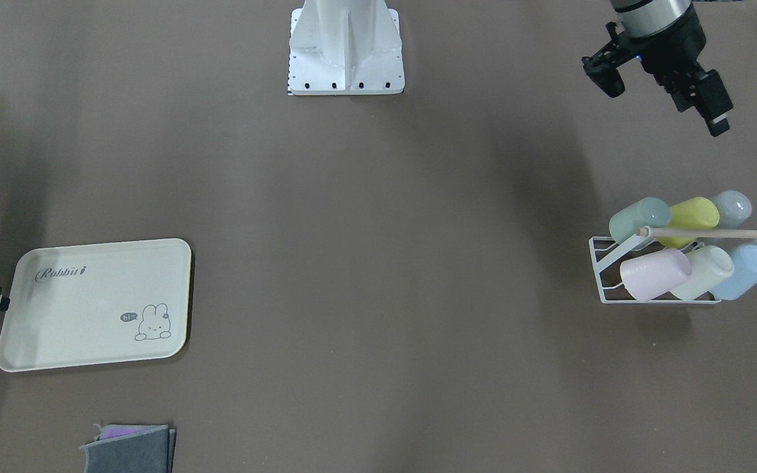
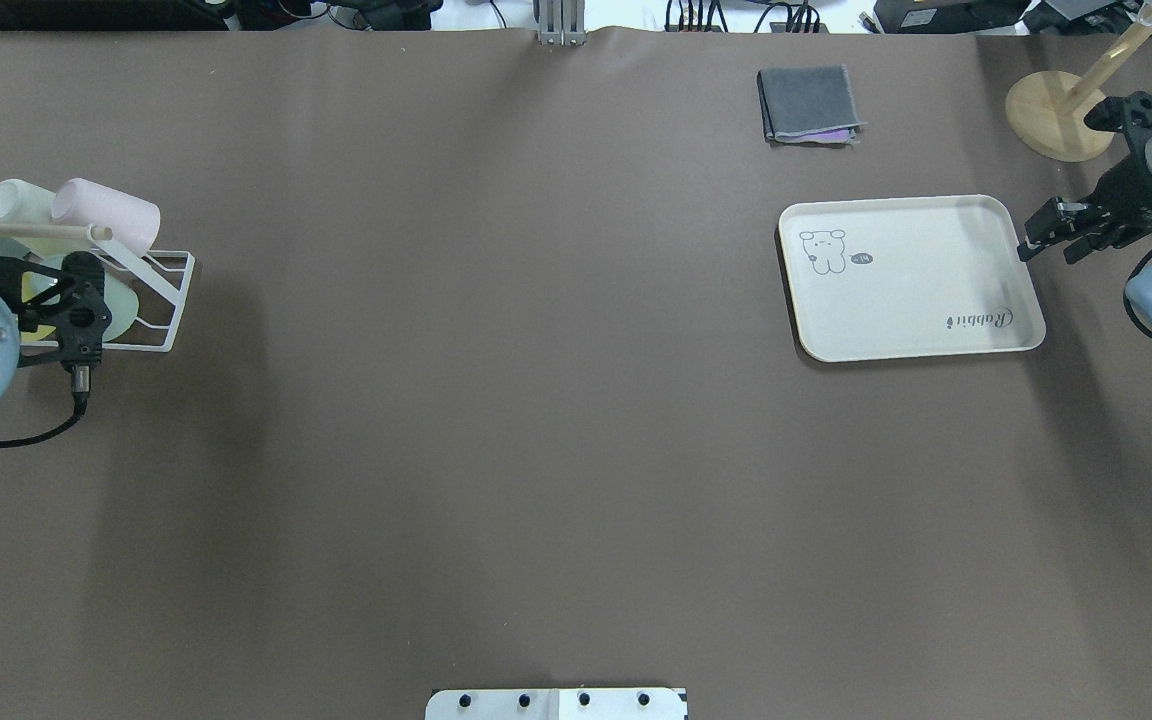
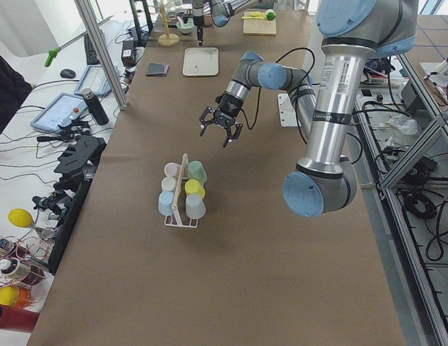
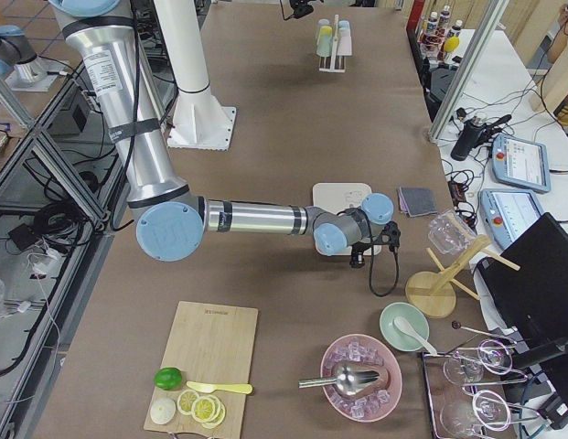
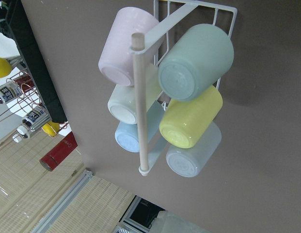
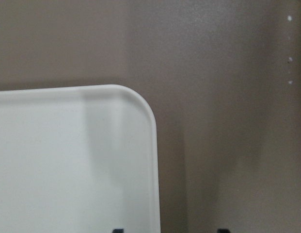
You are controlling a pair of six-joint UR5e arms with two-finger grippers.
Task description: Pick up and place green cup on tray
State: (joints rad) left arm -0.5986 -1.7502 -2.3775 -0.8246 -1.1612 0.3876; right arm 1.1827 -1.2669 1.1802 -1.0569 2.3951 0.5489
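Note:
The green cup [image 1: 640,219] lies tilted on a white wire rack [image 1: 603,268], at the end of the row nearer the robot. The left wrist view shows its base [image 5: 196,62] beside the rack's wooden rod. My left gripper [image 1: 666,108] is open and empty, hovering above the table on the robot's side of the rack, apart from the cups. The cream tray [image 1: 96,302] with "Rabbit" script lies flat and holds nothing. My right gripper [image 2: 1048,238] is open and empty, low at the tray's [image 2: 911,280] short outer edge; the right wrist view shows the tray's corner [image 6: 68,160].
The rack also holds pink [image 1: 656,274], cream [image 1: 704,270], blue [image 1: 743,270], yellow-green [image 1: 688,220] and grey [image 1: 732,209] cups. A folded grey cloth [image 2: 808,103] lies beyond the tray. A wooden stand [image 2: 1061,115] stands at the far right. The robot's base plate [image 1: 345,46] is at the table's middle edge.

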